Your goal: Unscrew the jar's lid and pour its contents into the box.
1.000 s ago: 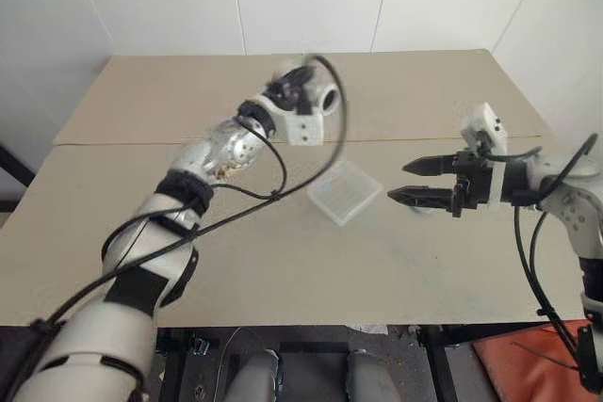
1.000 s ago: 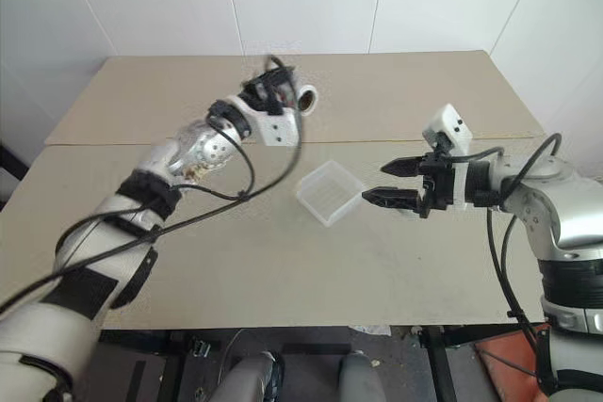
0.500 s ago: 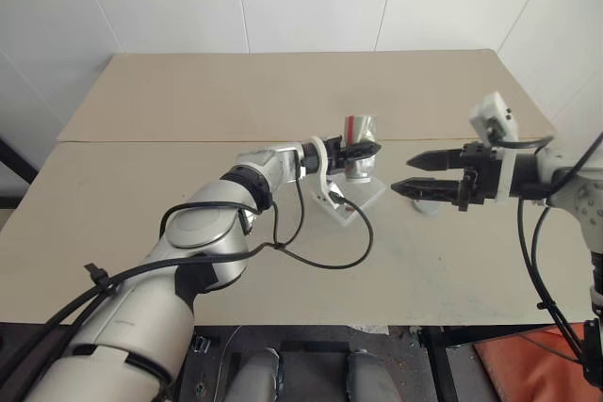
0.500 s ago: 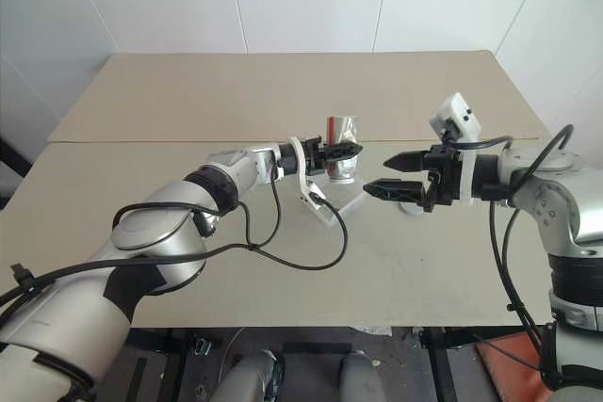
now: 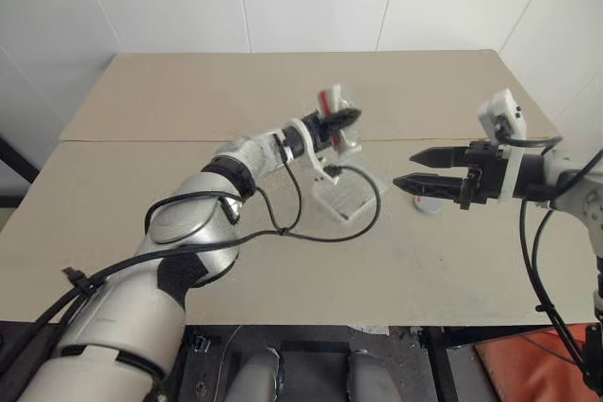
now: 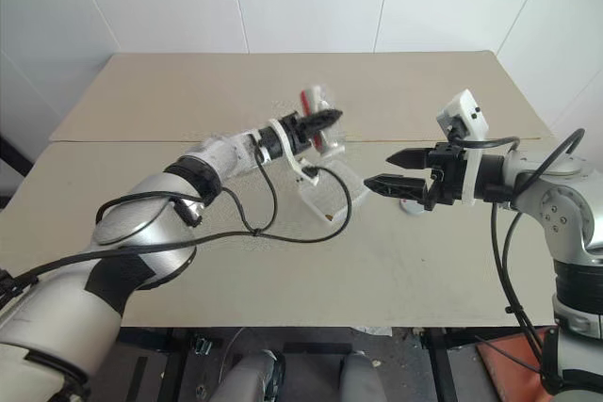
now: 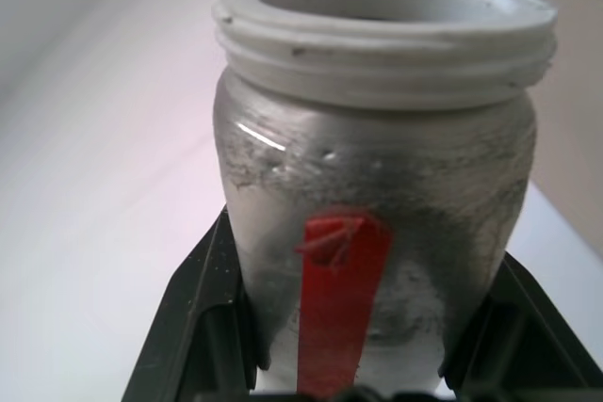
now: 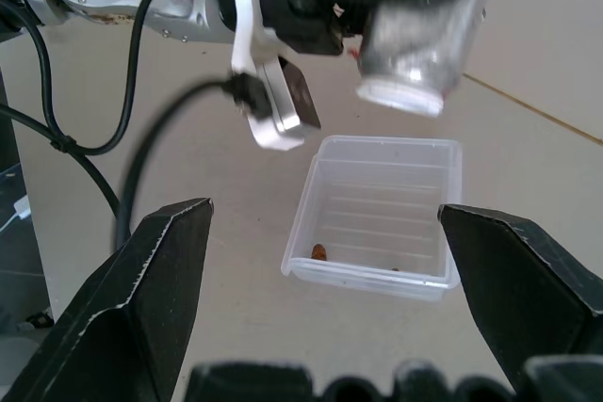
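My left gripper (image 5: 339, 121) is shut on the jar (image 7: 377, 185), which has a red label and an open threaded mouth with no cap on it. In the right wrist view the jar (image 8: 419, 44) hangs tipped, mouth down, above the far end of the box (image 8: 377, 218). The box (image 5: 341, 197) is a clear tray at the table's middle, with a few brown bits of the contents (image 8: 318, 251) in it. My right gripper (image 5: 407, 168) is open and empty, level, just right of the box. The grey lid (image 5: 426, 204) lies on the table below it.
The tan table (image 5: 188, 233) has a seam (image 5: 141, 142) running across it behind the box. A black cable (image 5: 363, 223) from my left wrist loops over the box's near side. White walls stand behind the table.
My left arm swung down from the far side and brought the jar over the box, then lifted it up and back a little. My right gripper stayed open in place.
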